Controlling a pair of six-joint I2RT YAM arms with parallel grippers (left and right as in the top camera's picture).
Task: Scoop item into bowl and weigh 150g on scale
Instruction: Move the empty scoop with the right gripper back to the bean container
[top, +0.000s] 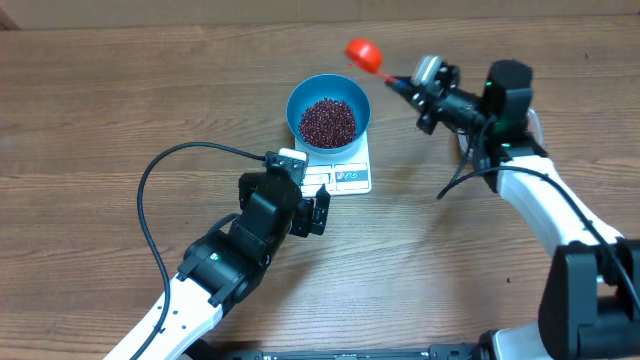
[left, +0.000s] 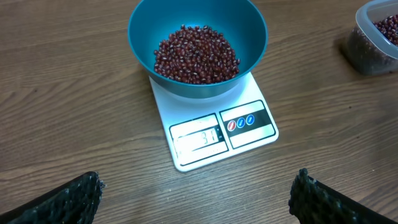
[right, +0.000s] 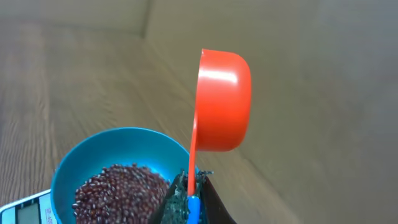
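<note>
Right gripper (right: 189, 200) — clamped on red scoop (right: 222, 102), raised near bowl (top: 300, 95); left gripper (left: 196, 193) wide, empty. Scale (left: 249, 134) readout blurred, perhaps short — I'd add beans (left: 196, 55) sparingly

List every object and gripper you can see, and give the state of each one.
bowl: upright on the scale, partly filled.
beans: heaped in the bowl.
scale: display shows digits, too blurred to read.
scoop: raised beside the bowl, turned on its side.
tub: no lid, beans inside.
left gripper: open, empty, in front of the scale.
right gripper: shut on the scoop's handle.
</note>
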